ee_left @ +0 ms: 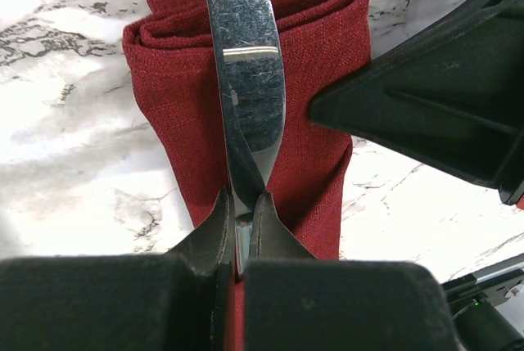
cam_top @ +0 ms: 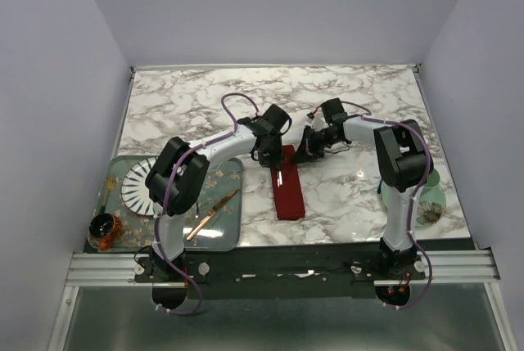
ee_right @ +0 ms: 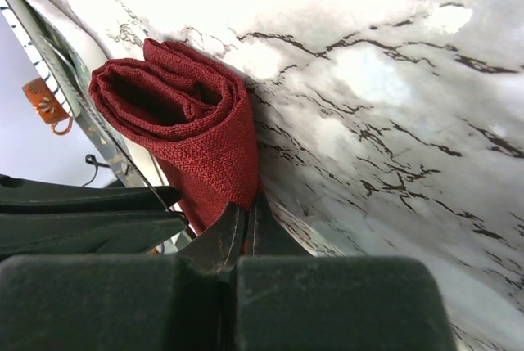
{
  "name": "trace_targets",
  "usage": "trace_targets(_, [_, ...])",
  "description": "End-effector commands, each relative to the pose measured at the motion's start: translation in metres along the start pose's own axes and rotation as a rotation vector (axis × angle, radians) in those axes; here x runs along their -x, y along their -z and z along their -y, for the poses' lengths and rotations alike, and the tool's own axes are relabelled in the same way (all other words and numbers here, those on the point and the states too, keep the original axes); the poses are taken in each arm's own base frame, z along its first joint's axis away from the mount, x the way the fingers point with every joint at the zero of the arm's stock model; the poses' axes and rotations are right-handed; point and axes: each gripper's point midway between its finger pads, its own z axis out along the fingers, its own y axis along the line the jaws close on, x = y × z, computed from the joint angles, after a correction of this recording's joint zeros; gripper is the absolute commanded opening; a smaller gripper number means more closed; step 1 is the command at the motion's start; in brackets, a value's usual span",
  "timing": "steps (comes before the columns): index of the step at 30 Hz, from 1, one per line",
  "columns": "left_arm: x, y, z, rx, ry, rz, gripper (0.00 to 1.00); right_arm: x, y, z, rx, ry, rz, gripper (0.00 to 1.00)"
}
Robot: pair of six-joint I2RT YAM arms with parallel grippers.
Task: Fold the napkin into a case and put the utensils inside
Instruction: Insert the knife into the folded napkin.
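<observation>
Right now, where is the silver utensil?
In the left wrist view the silver utensil is pinched in the left gripper, reaching over the red case at mid-table, with the right gripper pinching the case's edge.

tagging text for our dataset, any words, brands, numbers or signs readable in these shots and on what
None can be read in any view.
silvery utensil: only scratches and glare on the blade, no stamp visible.
napkin case: plain red cloth, no tag showing.
tray: too small in the top view to show any marking.
</observation>
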Motion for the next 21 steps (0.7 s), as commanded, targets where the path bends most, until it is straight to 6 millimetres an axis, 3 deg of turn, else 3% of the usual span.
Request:
trace_targets(1, [-0.014, 0.008, 0.005, -0.026, 0.002, -0.038, 0.0, 0.014, 0.007, -0.006, -0.023, 0.041, 0.078, 0.0])
trace_targets(21, [-0.029, 0.011, 0.001, -0.029, -0.011, -0.065, 0.0, 0.017, 0.008, 0.0, -0.069, 0.039, 0.109, 0.01])
